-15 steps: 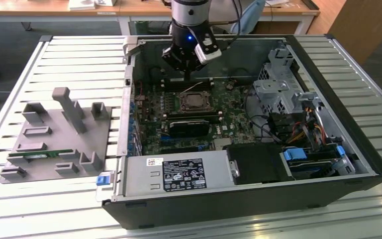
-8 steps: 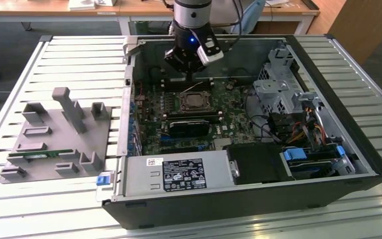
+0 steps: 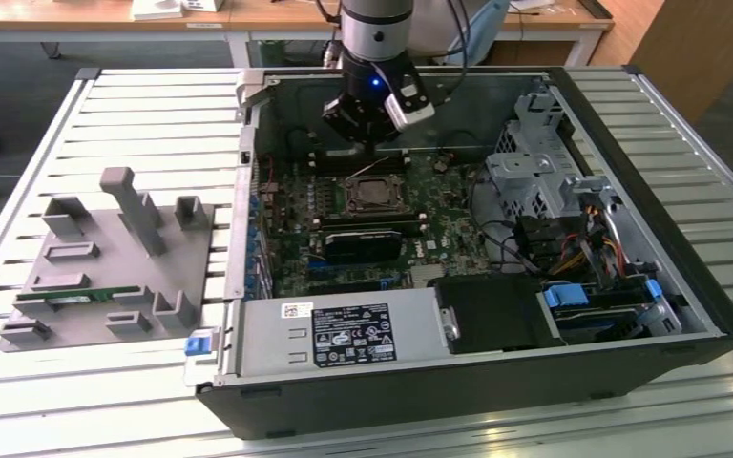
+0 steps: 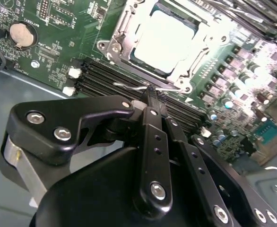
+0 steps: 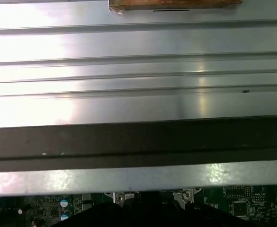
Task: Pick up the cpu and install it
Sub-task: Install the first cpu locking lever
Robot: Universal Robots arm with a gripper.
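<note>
The white label on the power supply seems unreadable.

a ribbed metal table carries an open computer case and a grey parts fixture beside it.

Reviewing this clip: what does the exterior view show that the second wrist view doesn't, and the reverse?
Exterior view: the grey parts holder on the slatted table, the open computer case and its power supply.
Second wrist view: the silver-topped cpu seated in its socket, a coin battery, and the fingers closed together beside a thin wire lever.
Both: the gripper over the green motherboard, next to the socket.
</note>
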